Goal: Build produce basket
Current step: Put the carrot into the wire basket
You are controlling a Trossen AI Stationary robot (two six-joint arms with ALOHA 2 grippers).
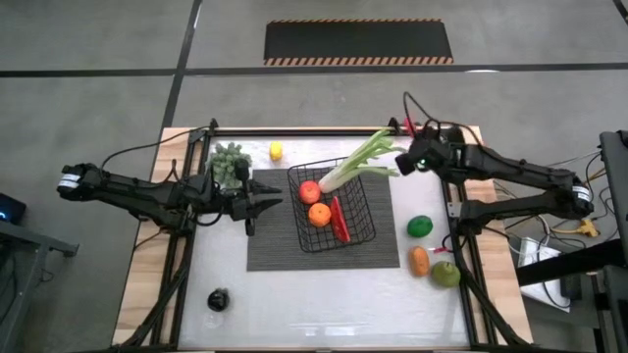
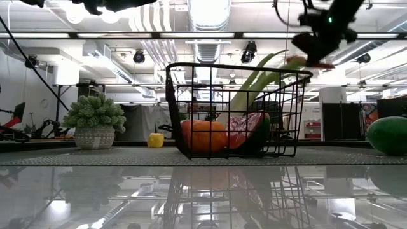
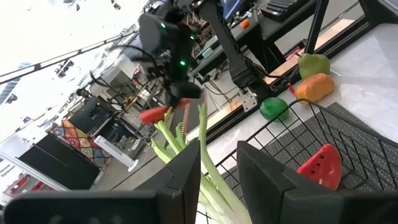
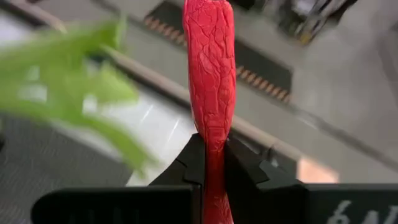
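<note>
Red chili (image 4: 210, 68) in right jaws.

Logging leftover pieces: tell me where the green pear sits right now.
In the high view the green pear lies outside the basket, near the table's right edge, touching the orange piece.

A small potted plant (image 1: 230, 164) with pale green leaves stands in a light pot near the table's far left corner. A flat dark ribbed mat (image 1: 270, 247) lies across the middle of the white tabletop (image 1: 324, 304). On the floor beyond the table lies a black panel with striped edges (image 1: 358, 41)
</note>
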